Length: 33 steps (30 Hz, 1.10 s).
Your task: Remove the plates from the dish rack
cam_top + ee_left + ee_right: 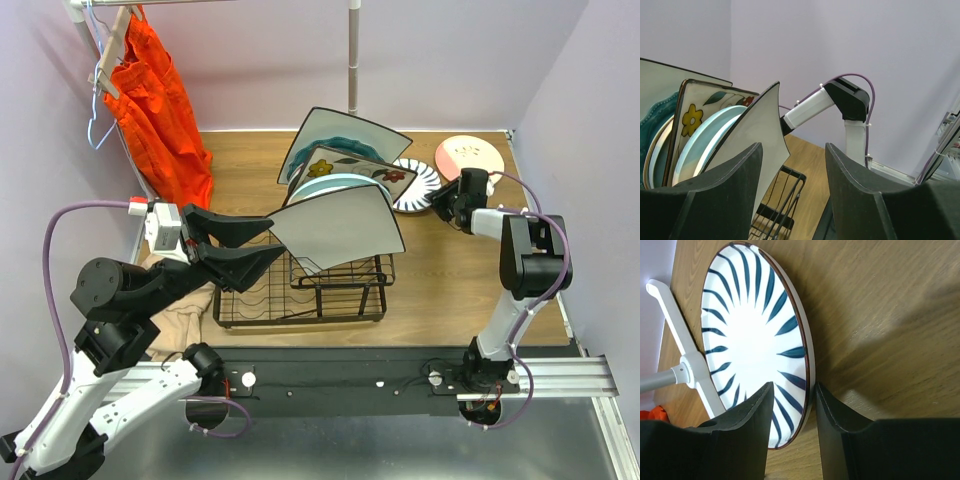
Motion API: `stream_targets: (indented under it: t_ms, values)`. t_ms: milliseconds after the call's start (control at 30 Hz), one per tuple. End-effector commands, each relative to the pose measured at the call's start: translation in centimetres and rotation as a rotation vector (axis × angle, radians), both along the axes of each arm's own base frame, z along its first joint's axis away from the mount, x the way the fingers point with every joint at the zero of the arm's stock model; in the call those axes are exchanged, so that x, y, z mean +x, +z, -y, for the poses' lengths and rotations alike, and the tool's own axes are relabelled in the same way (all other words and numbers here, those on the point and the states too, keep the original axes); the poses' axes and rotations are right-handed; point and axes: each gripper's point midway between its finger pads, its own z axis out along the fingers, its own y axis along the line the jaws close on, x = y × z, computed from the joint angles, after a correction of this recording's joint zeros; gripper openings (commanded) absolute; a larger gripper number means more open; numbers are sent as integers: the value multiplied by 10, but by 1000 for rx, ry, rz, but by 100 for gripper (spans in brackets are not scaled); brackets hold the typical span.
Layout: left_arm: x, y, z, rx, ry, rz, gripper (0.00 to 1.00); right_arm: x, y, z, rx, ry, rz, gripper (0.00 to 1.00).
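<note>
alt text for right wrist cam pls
A white plate with dark teal radial stripes sits on the wooden table, its near rim between the right gripper's two black fingers; whether they pinch it is unclear. A white stand foot crosses the left edge.

Black wire dish rack [300, 300] holds several plates on edge. White square plate [335, 228] leans in front, corner at my left gripper [276, 238]. Behind it sit the mint round plate [322, 186], flower-print square plate [350, 168], teal scalloped plate and pale square plate. Striped round plate [745, 340] and pink round plate [470, 155] lie flat to its right, the striped rim inside my right gripper [793, 390].
</note>
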Motion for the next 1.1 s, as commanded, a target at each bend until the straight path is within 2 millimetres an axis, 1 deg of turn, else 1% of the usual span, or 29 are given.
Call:
stream_targets:
  t_ms: [0,33,67,133,167,200,267,333,400,500,533,567,600,633,667,733,767,833,867,900,933,967,1000,1033,1067]
  values:
    - [-1,0,1,-13,-9,5,62,4,7,4,-24,-20,26,47]
    - [0,0,2,-12,-7,5,62,8,9,4,-22,-18,32,46]
    - [1,-1,2,-10,-7,3,62,9,3,3,-17,-20,21,46]
    - [2,-3,4,-8,-8,-3,62,13,1,2,-11,-14,21,45]
    - [2,-3,4,-6,-8,-3,62,17,4,1,-10,-12,32,45]
    - [2,-3,4,-6,-10,-3,62,19,0,0,-8,-8,29,44]
    - [2,-3,4,-5,-8,-1,62,26,5,-4,7,16,60,44]
    - [3,-4,4,-4,-4,-5,62,28,3,-9,23,37,61,43]
    - [3,-4,4,-3,-4,-5,62,34,8,-10,22,46,78,43]
    - [5,-6,5,3,0,-9,62,34,9,-9,-3,64,70,46]
    - [6,-7,5,5,2,-13,62,33,11,-6,-18,56,60,48]
    - [6,-8,5,9,3,-16,62,25,5,-5,-32,57,18,49]
    - [7,-9,5,12,7,-19,62,23,5,-3,-39,52,8,51]
    - [7,-9,5,14,8,-23,62,15,1,-1,-50,46,-10,54]
    - [8,-10,5,17,11,-27,62,12,10,0,-59,50,2,59]
    - [8,-10,5,24,10,-32,62,3,14,-2,-64,65,-1,67]
    - [8,-10,4,25,12,-30,62,-2,19,-2,-75,77,6,70]
    - [9,-9,1,35,33,-35,62,-10,22,-3,-81,94,0,75]
    - [10,-10,1,41,40,-39,62,-16,21,-3,-95,109,-14,78]
    - [12,-10,0,47,50,-43,62,-18,28,-3,-101,116,-4,79]
    - [14,-12,-3,55,71,-52,62,-21,29,-4,-108,126,-9,80]
    - [15,-9,-5,56,87,-48,62,-24,32,-4,-123,143,-7,80]
    - [18,-9,-6,62,100,-54,61,-29,40,-4,-135,153,4,80]
    - [21,-14,-7,81,115,-78,61,-32,47,-4,-141,164,16,80]
    - [25,-11,-7,92,132,-81,61,-35,54,-4,-160,182,30,80]
